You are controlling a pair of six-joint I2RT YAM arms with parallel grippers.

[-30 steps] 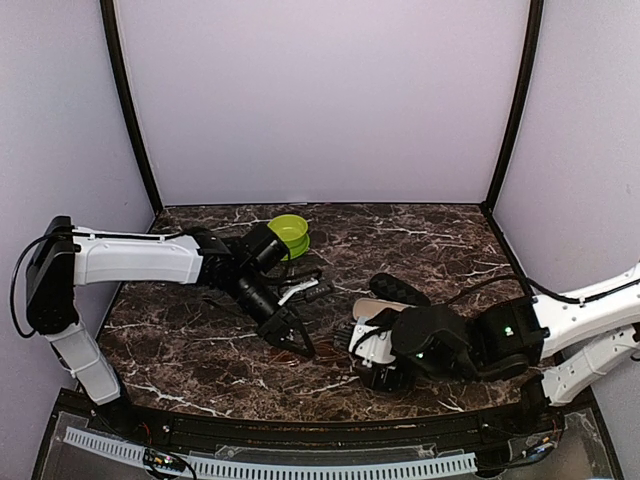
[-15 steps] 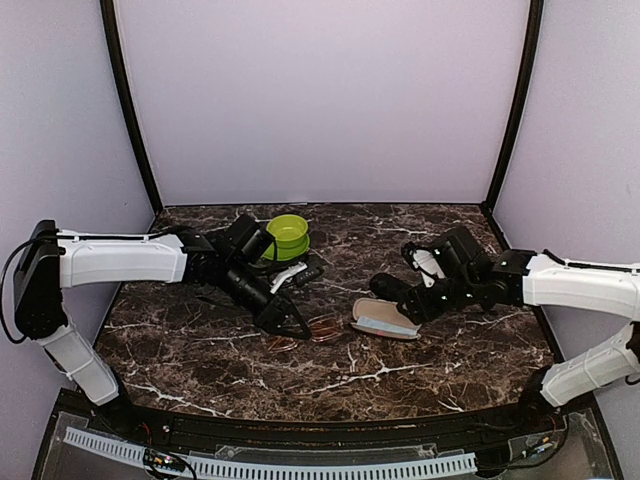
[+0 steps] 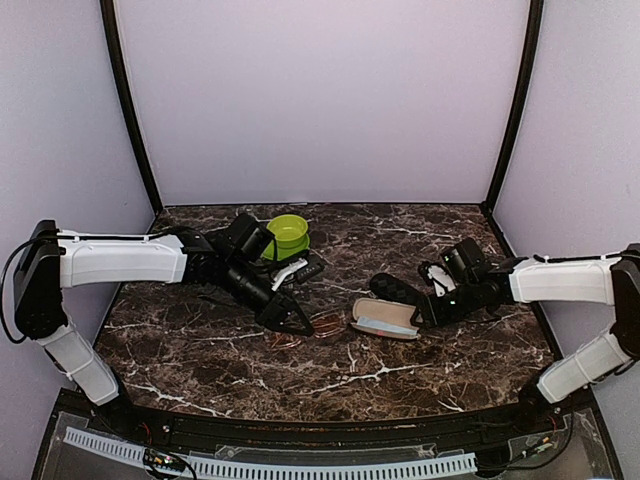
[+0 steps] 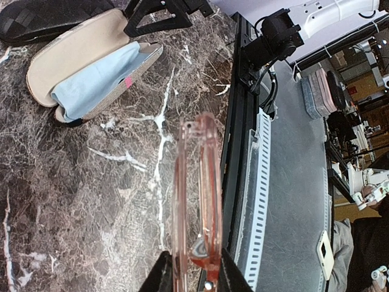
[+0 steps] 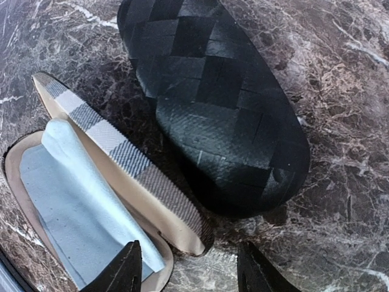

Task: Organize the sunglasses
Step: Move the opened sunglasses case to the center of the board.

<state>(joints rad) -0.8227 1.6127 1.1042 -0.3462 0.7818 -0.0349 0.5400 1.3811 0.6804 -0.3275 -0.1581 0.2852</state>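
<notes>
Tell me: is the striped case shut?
No, the striped case lies open, with a light blue cloth showing inside it.

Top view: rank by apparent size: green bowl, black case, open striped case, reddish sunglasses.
1. open striped case
2. black case and green bowl: these look alike, and the case is partly hidden, so they are not ranked
3. reddish sunglasses

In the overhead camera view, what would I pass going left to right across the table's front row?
Left gripper clamped on the reddish sunglasses → open striped case → right gripper. Green bowl and black case overlap these, so they're left out.
</notes>
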